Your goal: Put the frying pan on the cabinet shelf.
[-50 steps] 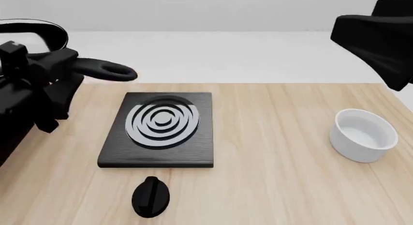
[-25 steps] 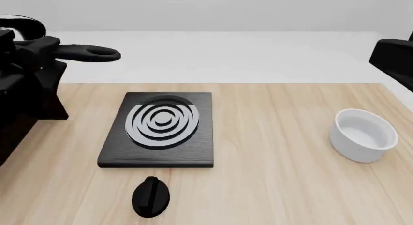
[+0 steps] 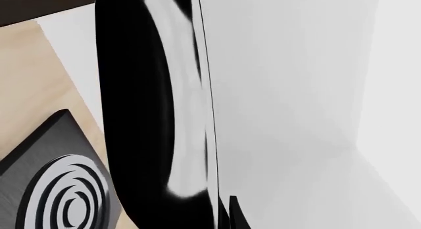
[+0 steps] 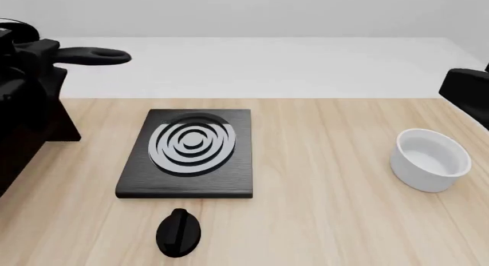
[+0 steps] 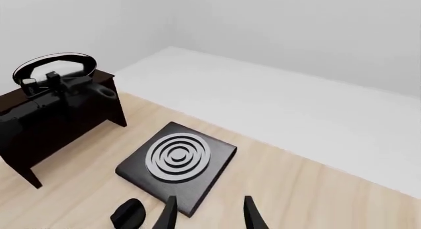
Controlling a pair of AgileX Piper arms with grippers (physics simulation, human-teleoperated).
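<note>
The frying pan [image 5: 56,65] is held up over the top of the dark cabinet [image 5: 66,121] at the table's left end. My left gripper [image 5: 54,82] is shut on the base of its handle. In the front view the thin black handle [image 4: 93,56] sticks out to the right from my left gripper [image 4: 34,53], above the cabinet [image 4: 31,149]. Up close in the left wrist view, the frying pan [image 3: 131,115] shows its black wall and glossy inside. My right gripper [image 5: 210,215] is open and empty, high over the table's near side.
A black stove plate [image 4: 191,153] with grey rings lies left of centre, a small black knob [image 4: 178,233] in front of it. A white bowl [image 4: 430,158] stands at the right. My right arm [image 4: 466,93] shows at the right edge.
The left arm has carried the pan further left and slightly up, over the cabinet. The right arm has drawn back to the right and down, mostly out of the front view.
</note>
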